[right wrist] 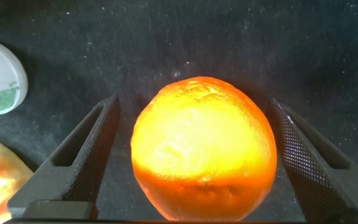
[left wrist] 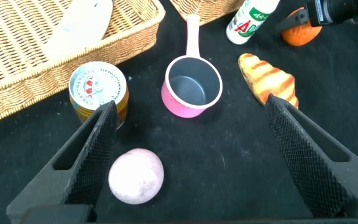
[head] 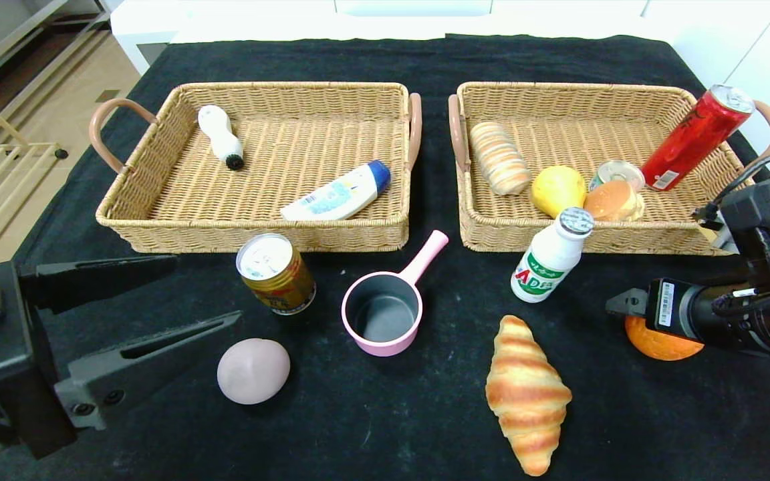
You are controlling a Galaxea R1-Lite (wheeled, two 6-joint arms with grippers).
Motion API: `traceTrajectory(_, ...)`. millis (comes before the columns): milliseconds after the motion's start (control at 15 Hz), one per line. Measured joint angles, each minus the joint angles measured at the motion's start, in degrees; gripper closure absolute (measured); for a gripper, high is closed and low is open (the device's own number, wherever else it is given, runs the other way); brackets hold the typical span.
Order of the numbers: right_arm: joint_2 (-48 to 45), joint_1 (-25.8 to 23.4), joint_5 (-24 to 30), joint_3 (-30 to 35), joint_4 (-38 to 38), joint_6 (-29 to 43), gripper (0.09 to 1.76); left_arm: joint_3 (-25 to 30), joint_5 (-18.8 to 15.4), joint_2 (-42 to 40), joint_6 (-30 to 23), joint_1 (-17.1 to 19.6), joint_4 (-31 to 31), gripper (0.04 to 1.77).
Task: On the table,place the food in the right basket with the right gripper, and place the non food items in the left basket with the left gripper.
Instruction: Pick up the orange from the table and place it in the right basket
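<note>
Black cloth covers the table [head: 385,427], with two wicker baskets at the far side. Left basket [head: 158,227] holds a brush [head: 221,137] and a tube [head: 336,194]. Right basket [head: 632,237] holds bread [head: 498,158], a lemon [head: 557,189], a bun [head: 613,200], a small can [head: 617,171] and a red can [head: 696,137] leaning on the rim.

On the cloth, near side: gold can [head: 276,272], pink pot [head: 383,312], egg [head: 253,371], croissant [head: 527,394], milk bottle [head: 551,255] and orange [right wrist: 202,149].

Right gripper [right wrist: 194,152] is low at the right edge, jaws wide apart on either side of the orange, neither touching it by the look of the wrist view. Left gripper [left wrist: 188,155] hovers at the near left, jaws fully spread and empty, with the egg and gold can in front of it.

Likely step: closing on the orange for the right basket.

Risks, as judged: the round fruit may roll or squirt out if the jaws meet it off-centre. Carrying it over, the arm passes near the upright milk bottle, which could topple. Dropping it in may jolt the leaning red can.
</note>
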Motion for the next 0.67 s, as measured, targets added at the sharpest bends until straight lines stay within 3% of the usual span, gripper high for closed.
traceTrajectory(67,0.11,0.00,0.02,0.01,0.02,0.05,0.21,0.00,0.00,-0.05,0.02,0.00,0.00,0.09)
traceTrajectory(200,0.35,-0.05,-0.04,0.04,0.02,0.11,0.54,0.02,0.00,-0.13,0.06,0.00,0.00,0.09)
traceTrajectory(267,0.44,-0.05,0.00,0.04,0.00,0.07,0.59,0.02,-0.02,-0.16,0.06,0.00,-0.02,0.09)
traceTrajectory(667,0.88,-0.05,-0.01,0.20,-0.09,0.07,0.62,0.20,-0.02,-0.20,0.06,0.00,-0.04,0.09)
